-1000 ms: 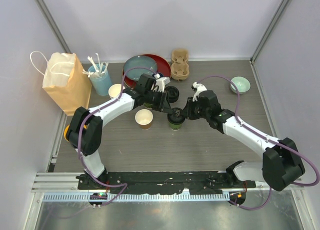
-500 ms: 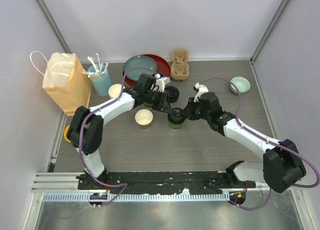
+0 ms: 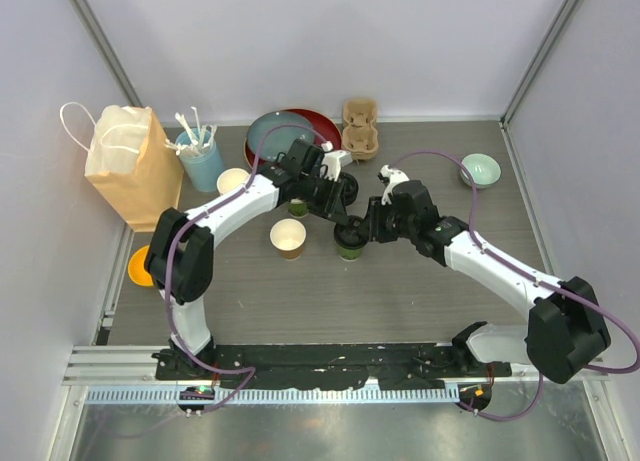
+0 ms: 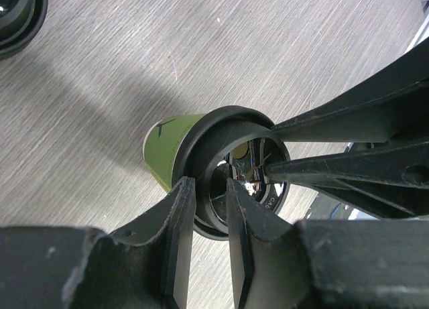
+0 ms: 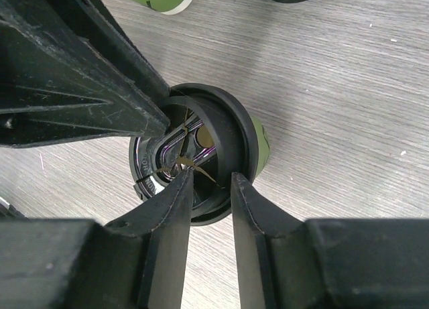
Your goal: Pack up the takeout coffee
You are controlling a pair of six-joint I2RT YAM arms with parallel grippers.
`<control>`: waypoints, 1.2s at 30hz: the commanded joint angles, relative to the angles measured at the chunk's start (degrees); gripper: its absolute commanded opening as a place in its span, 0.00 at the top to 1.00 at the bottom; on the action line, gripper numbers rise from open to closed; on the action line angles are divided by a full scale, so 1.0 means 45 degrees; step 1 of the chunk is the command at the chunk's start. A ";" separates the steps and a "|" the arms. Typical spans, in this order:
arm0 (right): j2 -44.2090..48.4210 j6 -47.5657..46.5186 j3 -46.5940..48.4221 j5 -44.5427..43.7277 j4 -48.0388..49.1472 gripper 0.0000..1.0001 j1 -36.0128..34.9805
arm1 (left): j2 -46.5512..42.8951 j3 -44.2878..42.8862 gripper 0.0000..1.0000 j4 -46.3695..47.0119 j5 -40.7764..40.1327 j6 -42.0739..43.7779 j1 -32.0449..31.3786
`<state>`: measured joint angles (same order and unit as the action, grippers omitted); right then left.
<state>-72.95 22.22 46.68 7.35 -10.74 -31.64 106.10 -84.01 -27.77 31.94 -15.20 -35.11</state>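
Since the earlier frames the left arm has moved only a little, and the left gripper point(image 3: 345, 224) still reaches the green cup point(image 3: 349, 247) from the left. The right gripper point(image 3: 362, 231) has shifted only slightly, and the cup stands where it stood.

Current state:
- The green cup stands upright near the middle of the table point(image 3: 420, 291), with the lid point(image 4: 201, 143) on its mouth.
- Left gripper: narrow, part open around the lid's rim, one finger inside the rim wall and one outside.
- Right gripper: opening, its fingers apart around the opposite side of the rim (its wrist view shows this most plainly).
- The brown cup point(image 3: 288, 238) stands open just beside the green cup, on its left. A second lid point(image 3: 344, 189) lies just behind.
- The paper bag point(image 3: 130, 166) stands well apart at the far left.

Hazards, as judged:
1. Nothing holds the cup body. Uneven downward force from the two sides may seat the lid crooked or tip the cup.
2. Excess force may buckle the paper rim.
3. The two grippers' fingertips sit close together over the lid. A small sideways error may bring them into contact.
4. On release, an inner finger dragging on the rim wall may lift the lid off again.
5. A sideways slide may knock the brown cup.
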 commanded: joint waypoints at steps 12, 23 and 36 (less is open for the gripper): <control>0.0331 -0.0152 0.0838 0.0260 -0.1890 0.38 -0.0372 | 0.0620 -0.1390 0.64 -0.1133 -0.0146 0.1269 -0.0439; 0.0683 -0.0074 0.1248 0.0163 -0.2066 0.32 -0.0372 | 0.0776 -0.2074 0.56 -0.1544 -0.0204 0.1737 -0.0439; 0.0432 -0.1360 0.2301 -0.0640 -0.2456 0.34 -0.0294 | 0.0660 -0.3010 0.44 -0.2090 -0.0068 0.1952 -0.0400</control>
<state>-70.74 20.71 51.62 5.63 -22.28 -32.99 110.13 -93.65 -35.70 31.00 -7.86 -36.91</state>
